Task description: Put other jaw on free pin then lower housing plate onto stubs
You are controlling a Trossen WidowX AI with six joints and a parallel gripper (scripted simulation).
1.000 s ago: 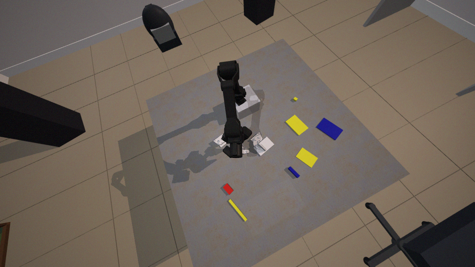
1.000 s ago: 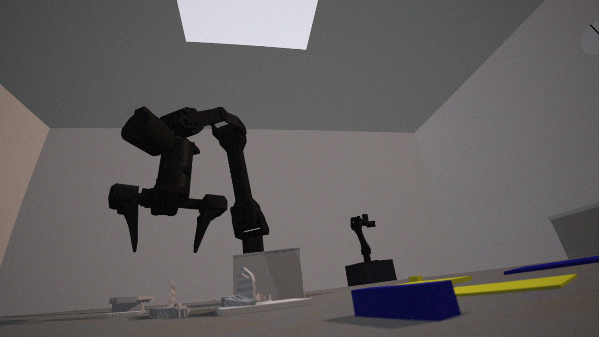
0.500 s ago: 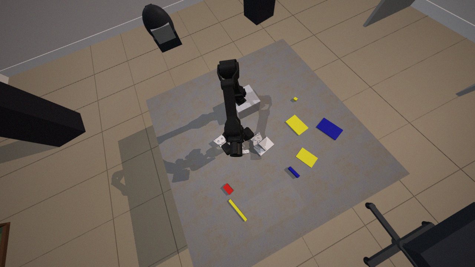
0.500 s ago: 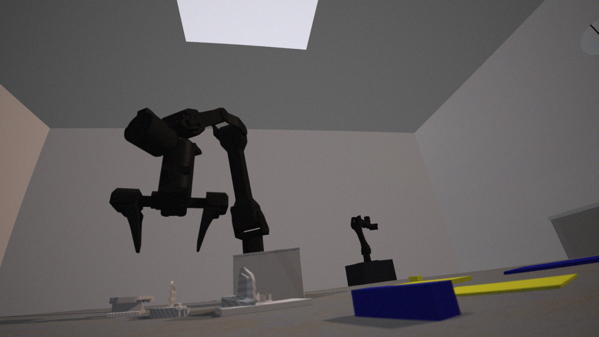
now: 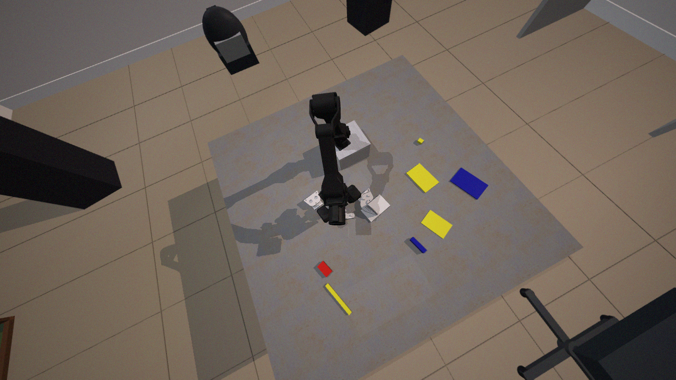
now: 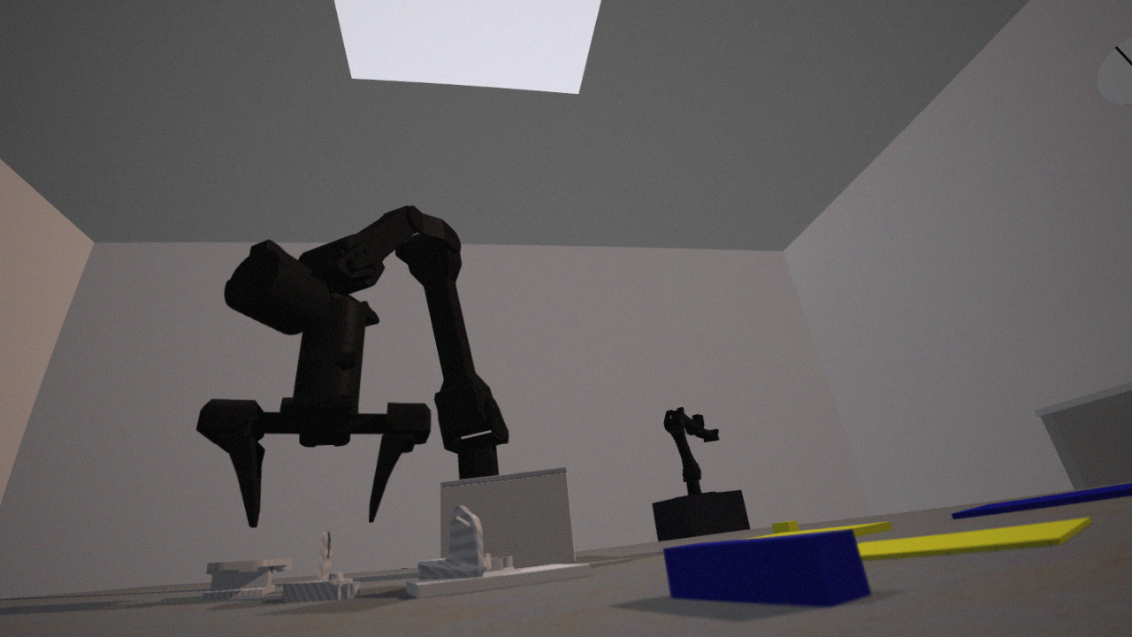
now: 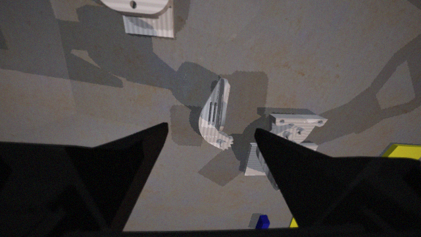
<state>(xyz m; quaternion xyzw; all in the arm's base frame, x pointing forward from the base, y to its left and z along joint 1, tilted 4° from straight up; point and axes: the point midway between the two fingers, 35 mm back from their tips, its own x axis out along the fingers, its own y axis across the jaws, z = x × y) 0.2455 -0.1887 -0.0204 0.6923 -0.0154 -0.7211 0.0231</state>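
Note:
My gripper [image 6: 311, 523] [image 7: 213, 129] is open and empty, its fingers on either side of and above the loose white jaw [image 6: 320, 590] [image 7: 206, 129]. This jaw stands on the table with its toothed end towards the base. The white base [image 6: 514, 579] [image 7: 254, 169] carries the other jaw [image 6: 466, 542]; my right finger partly hides both in the wrist view. Small stubs [image 7: 299, 130] show on the base. The white housing plate [image 5: 312, 200] [image 6: 241, 578] [image 7: 141, 6] lies apart on the other side of the loose jaw, cut off at the wrist view's top edge.
A blue bar [image 5: 418, 244] [image 6: 760, 566] [image 7: 262, 222] and yellow slabs [image 5: 437, 224] [image 5: 422, 178] lie beyond the base. A blue slab [image 5: 468, 183] lies farther out. A red block [image 5: 324, 268] and a yellow bar [image 5: 338, 299] lie towards the front. A white block [image 6: 506, 515] stands behind.

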